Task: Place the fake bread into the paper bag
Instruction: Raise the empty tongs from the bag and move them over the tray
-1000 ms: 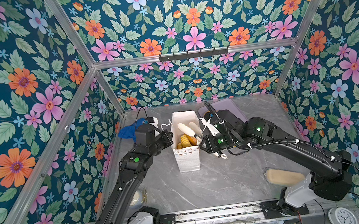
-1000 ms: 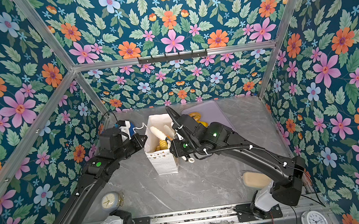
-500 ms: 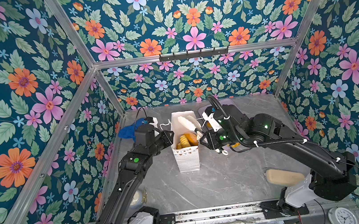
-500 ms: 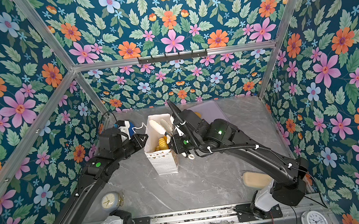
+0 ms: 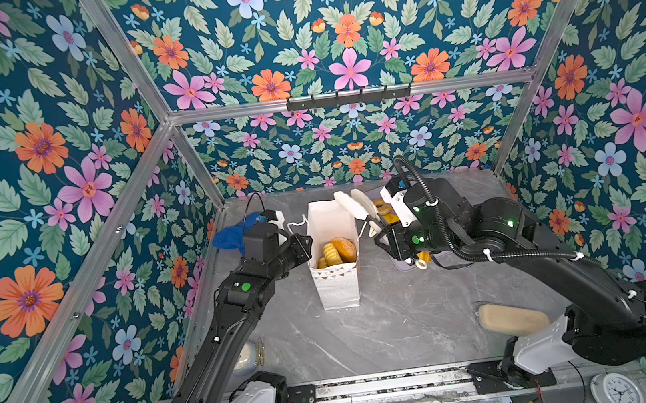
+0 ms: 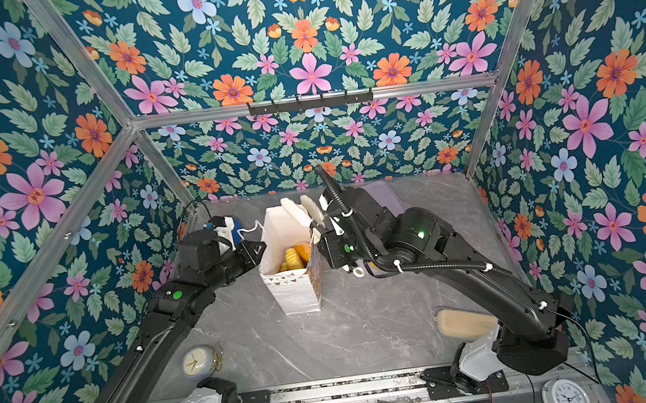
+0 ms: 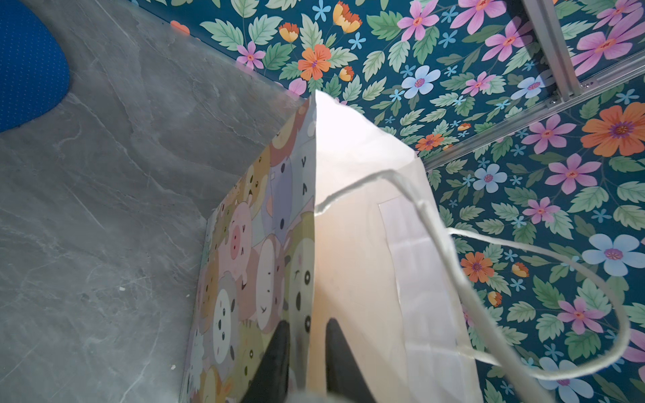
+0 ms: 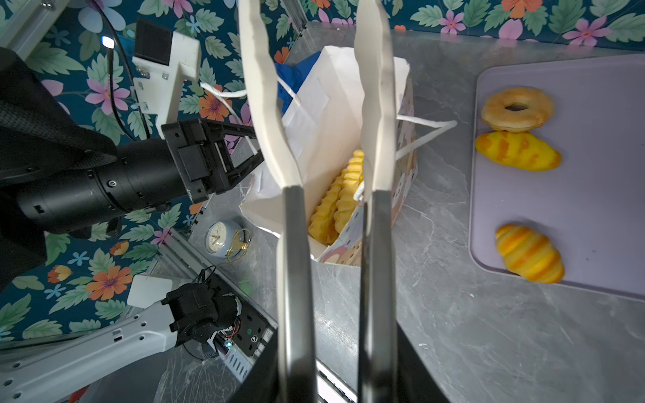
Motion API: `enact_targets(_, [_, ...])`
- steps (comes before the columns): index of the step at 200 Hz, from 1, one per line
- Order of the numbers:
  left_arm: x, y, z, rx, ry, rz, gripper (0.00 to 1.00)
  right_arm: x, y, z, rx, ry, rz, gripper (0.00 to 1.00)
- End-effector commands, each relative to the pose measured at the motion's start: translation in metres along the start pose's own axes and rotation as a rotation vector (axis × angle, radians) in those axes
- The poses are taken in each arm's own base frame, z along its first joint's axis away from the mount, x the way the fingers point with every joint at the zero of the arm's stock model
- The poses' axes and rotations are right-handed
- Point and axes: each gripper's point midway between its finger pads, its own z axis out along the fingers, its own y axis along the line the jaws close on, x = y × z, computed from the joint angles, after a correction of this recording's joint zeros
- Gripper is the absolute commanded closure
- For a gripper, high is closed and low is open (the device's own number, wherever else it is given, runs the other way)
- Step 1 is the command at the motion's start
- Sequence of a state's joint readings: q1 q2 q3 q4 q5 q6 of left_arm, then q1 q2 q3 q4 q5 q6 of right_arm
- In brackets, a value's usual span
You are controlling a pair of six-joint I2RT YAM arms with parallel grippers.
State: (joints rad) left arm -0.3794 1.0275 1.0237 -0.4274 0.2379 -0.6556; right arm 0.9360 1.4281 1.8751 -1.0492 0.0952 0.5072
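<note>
Bag (image 5: 336, 268) upright mid-surface, several pastries (image 5: 338, 251) inside; three left on tray (image 8: 593, 195). Left fingers (image 7: 279, 359) pinching bag wall. Right fingers (image 8: 268, 115) apart, empty, above bag mouth.

My right gripper (image 8: 316, 45) has matt white plastic tips on smooth steel-look shanks. Paper bag (image 8: 324, 115): matt white paper w/ twisted cord handles (cartoon print on one side). Fake bread (image 8: 518, 155) looks glossy. Tray (image 8: 593, 195): smooth matt lilac. Table (image 5: 390, 320): grey marble-look, low sheen.
</note>
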Motion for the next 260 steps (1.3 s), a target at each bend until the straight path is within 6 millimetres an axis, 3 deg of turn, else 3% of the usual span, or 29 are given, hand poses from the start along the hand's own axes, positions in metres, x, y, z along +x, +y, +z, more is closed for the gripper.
enact_targets(1, [-0.001,0.000,-0.002,-0.007,-0.002,0.001,0.79,-0.006,-0.019,-0.010,0.045,-0.035,0.003,0.62])
enact_targets(56, [-0.002,-0.001,-0.002,-0.005,0.001,0.006,0.80,0.001,-0.080,-0.024,0.177,-0.048,0.074,0.62])
enact_targets(129, [0.000,0.000,-0.002,-0.006,0.009,0.006,0.80,0.047,-0.150,-0.010,0.289,0.049,0.204,0.62])
enact_targets(196, [0.000,0.000,-0.001,-0.007,0.008,0.007,0.80,0.100,-0.179,0.019,0.371,0.196,0.232,0.63])
enact_targets(260, [0.001,-0.001,-0.001,0.002,0.007,0.009,0.80,0.127,-0.198,0.032,0.432,0.270,0.243,0.63])
